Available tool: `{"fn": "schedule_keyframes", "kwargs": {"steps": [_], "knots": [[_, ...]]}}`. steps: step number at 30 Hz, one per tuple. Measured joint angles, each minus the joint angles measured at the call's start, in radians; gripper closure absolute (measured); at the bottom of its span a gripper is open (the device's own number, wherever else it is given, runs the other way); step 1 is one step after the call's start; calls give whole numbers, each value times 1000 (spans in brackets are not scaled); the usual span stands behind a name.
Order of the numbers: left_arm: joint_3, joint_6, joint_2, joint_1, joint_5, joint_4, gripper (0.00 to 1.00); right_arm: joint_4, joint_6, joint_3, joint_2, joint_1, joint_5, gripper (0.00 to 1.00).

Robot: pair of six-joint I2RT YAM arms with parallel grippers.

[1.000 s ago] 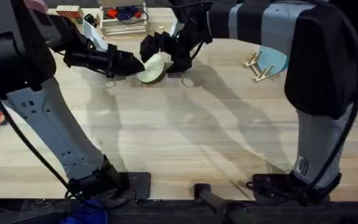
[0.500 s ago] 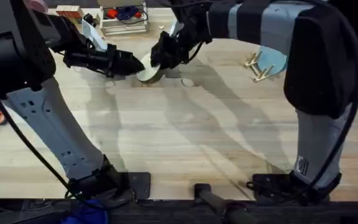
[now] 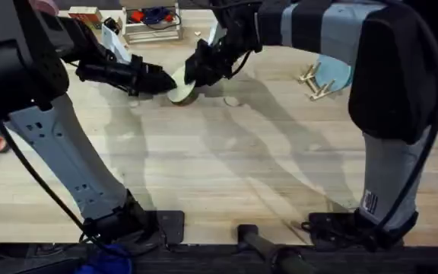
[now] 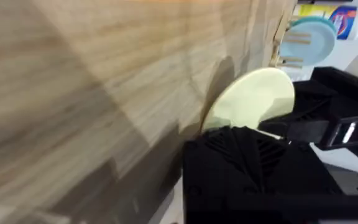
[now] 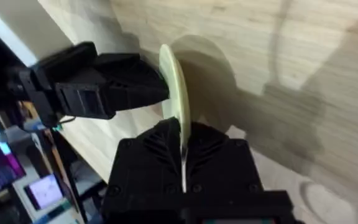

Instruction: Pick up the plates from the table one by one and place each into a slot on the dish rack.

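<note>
Near the far edge of the table (image 3: 226, 175), left of its middle: one cream-yellow plate (image 3: 182, 85), tilted up on edge, held between my two end effectors. Right end effector (image 3: 198, 71): fingers closed on the plate's rim; my right wrist view shows the plate edge-on, running straight down between my black fingers. Left end effector (image 3: 160, 79): at the plate's opposite side, touching or all but touching it; whether its fingers are closed on the rim I cannot tell, as its own black body hides them in the left wrist view. Change over the last second: my right end effector stood beside the plate a second ago, moved onto the rim half a second ago, and now grips it; the plate has shifted slightly and sits more upright. Reading: this looks like a handover from left arm to right, and the right arm now seems to carry the plate. Dish rack (image 3: 317, 81): toward the far right corner of the table, well apart from the held plate, with two plates already in it, one light blue and one teal. Outstanding, in my judgement: left end effector to let go and back away, then the right arm to carry the cream-yellow plate across and slot it on edge between free pegs.
</note>
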Motion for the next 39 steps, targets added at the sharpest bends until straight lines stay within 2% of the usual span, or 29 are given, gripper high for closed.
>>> {"fn": "schedule_keyframes", "kwargs": {"steps": [4, 9, 16, 26, 39], "knots": [[0, 33, -4, -1, -42, -40, 961, -50, -60, 0, -1, -6, -18, 971], [-5, 34, -61, -4, -145, -90, 961, -162, -146, 0, -55, -7, 25, 971], [-6, 37, -281, -4, -238, -161, 961, -336, -273, 19, -133, -9, 172, 971], [-6, 35, -556, -4, -344, -267, 960, -468, -415, 28, -297, -10, 337, 970], [-6, -80, -936, -4, -494, -331, 962, -694, -570, 33, -524, -10, 600, 970]]}}
